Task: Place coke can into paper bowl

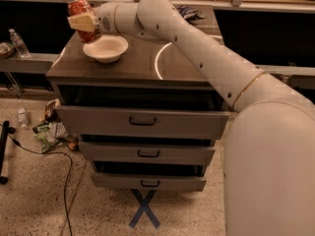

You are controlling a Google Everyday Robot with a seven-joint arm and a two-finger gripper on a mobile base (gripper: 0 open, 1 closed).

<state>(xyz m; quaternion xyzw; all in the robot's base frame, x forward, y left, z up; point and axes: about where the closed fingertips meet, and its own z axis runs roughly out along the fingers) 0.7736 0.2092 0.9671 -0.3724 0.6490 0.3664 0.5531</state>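
Note:
The coke can (80,7), red with white lettering, is held in my gripper (83,22) at the back left of the cabinet top. The gripper's cream fingers (81,21) are shut across the can's middle. The can hangs in the air just left of and above the paper bowl (106,48), an off-white round bowl that stands empty on the dark cabinet top. My white arm reaches in from the lower right across the cabinet.
A dark blue snack bag (189,12) lies at the back right of the cabinet top (142,65). The cabinet's three drawers (142,122) stand pulled out in steps. Plastic bottles (18,42), litter and a cable lie at the left.

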